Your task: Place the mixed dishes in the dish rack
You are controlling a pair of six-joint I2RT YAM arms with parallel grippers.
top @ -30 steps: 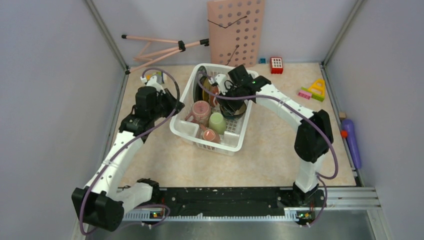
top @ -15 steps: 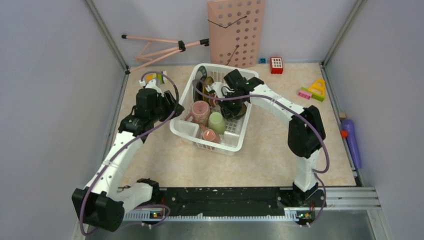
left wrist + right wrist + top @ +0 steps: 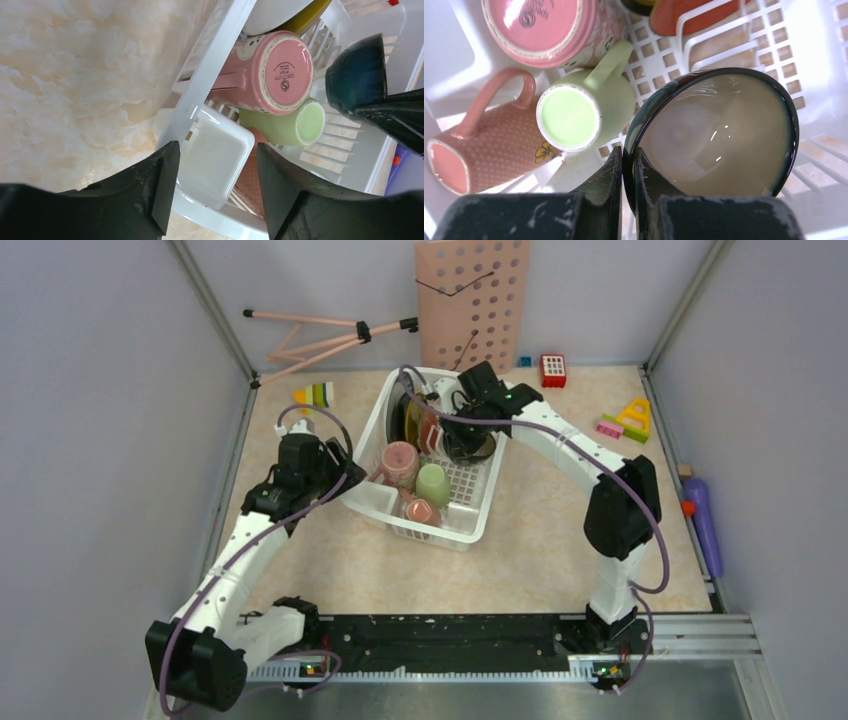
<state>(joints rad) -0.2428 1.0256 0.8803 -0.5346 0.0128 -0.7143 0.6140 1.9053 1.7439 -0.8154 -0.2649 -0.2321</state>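
Observation:
The white dish rack (image 3: pixel 362 502) holds a pink mug (image 3: pixel 400 462), a pale-green mug (image 3: pixel 433 483) and a dotted salmon mug (image 3: pixel 418 510), with plates (image 3: pixel 405 418) standing on edge at its far left. My right gripper (image 3: pixel 628 160) is shut on the rim of the dark bluish bowl (image 3: pixel 719 135), which tilts over the rack's tines beside an orange saucer (image 3: pixel 684 12). My left gripper (image 3: pixel 215 150) is open at the rack's left wall, its fingers either side of a white corner compartment (image 3: pixel 215 160) without touching it.
A pink perforated board (image 3: pixel 472 305) leans on the back wall beside a folded pink tripod (image 3: pixel 320 335). Toy blocks (image 3: pixel 552 368) lie at the far right, a striped toy (image 3: pixel 318 395) left of the rack, and a purple object (image 3: pixel 705 525) by the right wall.
My left gripper has opened and slid toward the near end of the rack's left wall. My right gripper has closed on the bowl's rim and shifted slightly back.

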